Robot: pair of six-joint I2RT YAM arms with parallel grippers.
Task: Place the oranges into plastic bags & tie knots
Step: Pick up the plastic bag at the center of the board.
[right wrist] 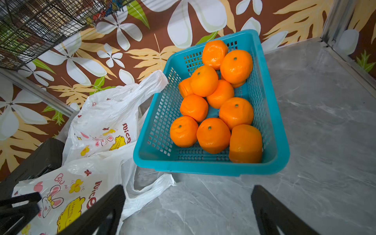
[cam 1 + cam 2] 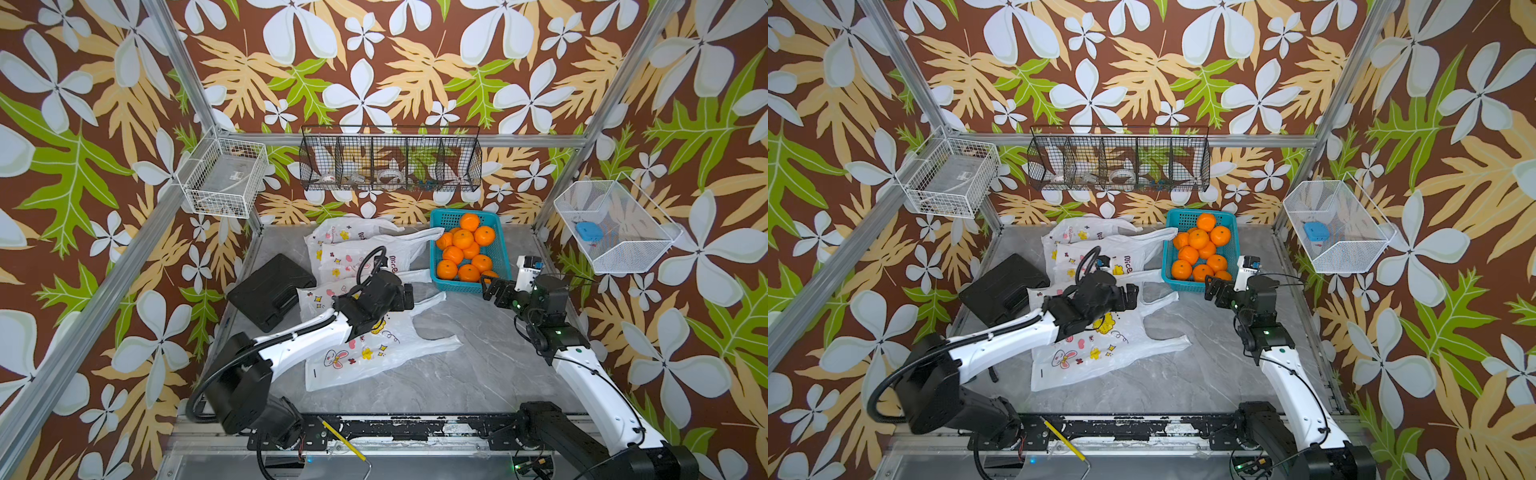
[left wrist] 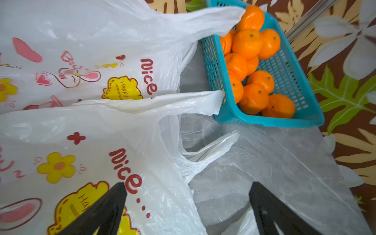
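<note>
Several oranges (image 2: 463, 239) (image 1: 213, 135) are piled in a teal lattice basket (image 2: 445, 217) at the back right. Three plastic bags lie flat and overlapping on the grey table, from the nearest (image 2: 374, 357) to the farthest (image 2: 340, 228). Their handles lie loose and no knots are in view. My left gripper (image 2: 408, 297) (image 3: 187, 185) hovers open over the nearest bag's (image 3: 81, 142) handle end, holding nothing. My right gripper (image 2: 490, 289) (image 1: 188, 187) stands open just in front of the basket's (image 1: 203, 168) near rim, over bare table.
A black case (image 2: 270, 291) lies left of the bags. Wire baskets hang on the walls: white at left (image 2: 224, 178), black at the back (image 2: 390, 160), white at right (image 2: 615, 224). A yellow-handled tool (image 2: 340, 440) rests on the front rail.
</note>
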